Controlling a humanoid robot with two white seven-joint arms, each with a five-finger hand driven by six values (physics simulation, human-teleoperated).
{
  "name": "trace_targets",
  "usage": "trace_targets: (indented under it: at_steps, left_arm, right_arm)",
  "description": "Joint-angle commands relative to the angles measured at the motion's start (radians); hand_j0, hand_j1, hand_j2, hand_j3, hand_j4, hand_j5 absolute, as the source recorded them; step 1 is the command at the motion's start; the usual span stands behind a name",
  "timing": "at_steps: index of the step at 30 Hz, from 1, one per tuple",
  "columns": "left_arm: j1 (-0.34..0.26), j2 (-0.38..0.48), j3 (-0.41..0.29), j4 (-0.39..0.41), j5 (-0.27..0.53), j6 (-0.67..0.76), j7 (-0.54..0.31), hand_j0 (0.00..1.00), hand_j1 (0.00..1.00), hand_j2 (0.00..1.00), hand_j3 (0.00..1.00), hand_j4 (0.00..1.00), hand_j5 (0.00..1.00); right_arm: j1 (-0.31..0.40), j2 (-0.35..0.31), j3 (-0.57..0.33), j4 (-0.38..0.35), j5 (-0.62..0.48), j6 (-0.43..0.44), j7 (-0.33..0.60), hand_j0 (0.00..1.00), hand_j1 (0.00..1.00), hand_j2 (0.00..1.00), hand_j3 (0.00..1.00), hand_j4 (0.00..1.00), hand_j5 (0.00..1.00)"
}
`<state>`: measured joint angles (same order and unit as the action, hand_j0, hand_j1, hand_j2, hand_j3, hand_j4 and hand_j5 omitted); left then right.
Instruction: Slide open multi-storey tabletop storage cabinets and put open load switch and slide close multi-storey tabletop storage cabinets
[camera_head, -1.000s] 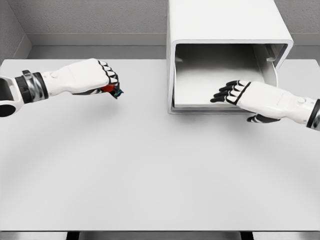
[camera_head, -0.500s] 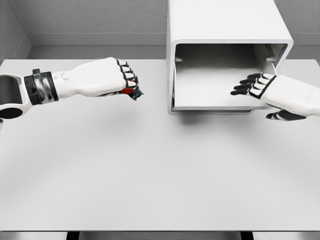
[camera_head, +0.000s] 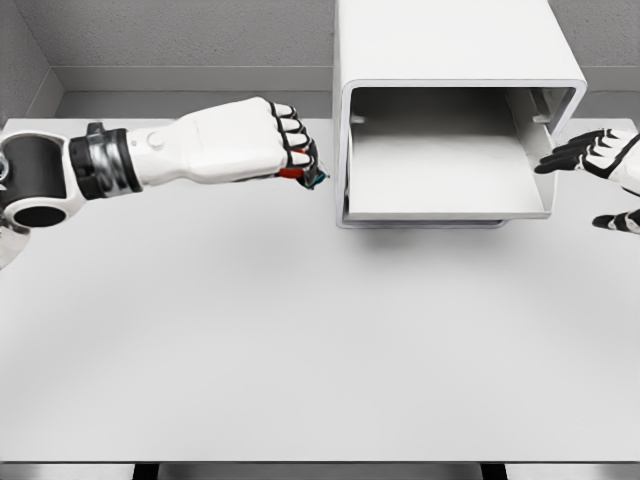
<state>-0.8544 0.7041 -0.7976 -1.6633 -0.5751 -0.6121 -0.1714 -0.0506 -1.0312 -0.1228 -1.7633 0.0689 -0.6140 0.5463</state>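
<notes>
I see the left hand clenched around the small red-and-blue load switch, just left of the white open-fronted cabinet; right hand spread wide.

The left hand holds a small red switch near the open white cabinet, above the bench.

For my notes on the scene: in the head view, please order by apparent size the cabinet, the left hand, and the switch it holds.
1. Cabinet, clearly largest.
2. Left hand, nearer the camera perhaps, yet still smaller.
3. Load switch, only a small red and blue part shows below the fingers.
</notes>
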Motion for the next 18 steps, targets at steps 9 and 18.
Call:
trace_targets:
  at_steps: [9,18]
  left_arm:
    - [0.0,-0.005,-0.003,-0.085,0.015,0.001,0.001,0.48,0.48,0.48,0.48,0.48,0.48]
    - [-0.012,-0.028,-0.005,-0.084,0.015,0.001,0.001,0.48,0.48,0.48,0.48,0.48,0.48]
  right_arm:
    - [0.078,-0.021,-0.014,-0.002,-0.023,0.003,0.004,0.56,0.56,0.56,0.56,0.56,0.56]
    - [0.107,-0.01,0.037,-0.004,-0.049,0.003,-0.003,0.56,0.56,0.56,0.56,0.56,0.56]
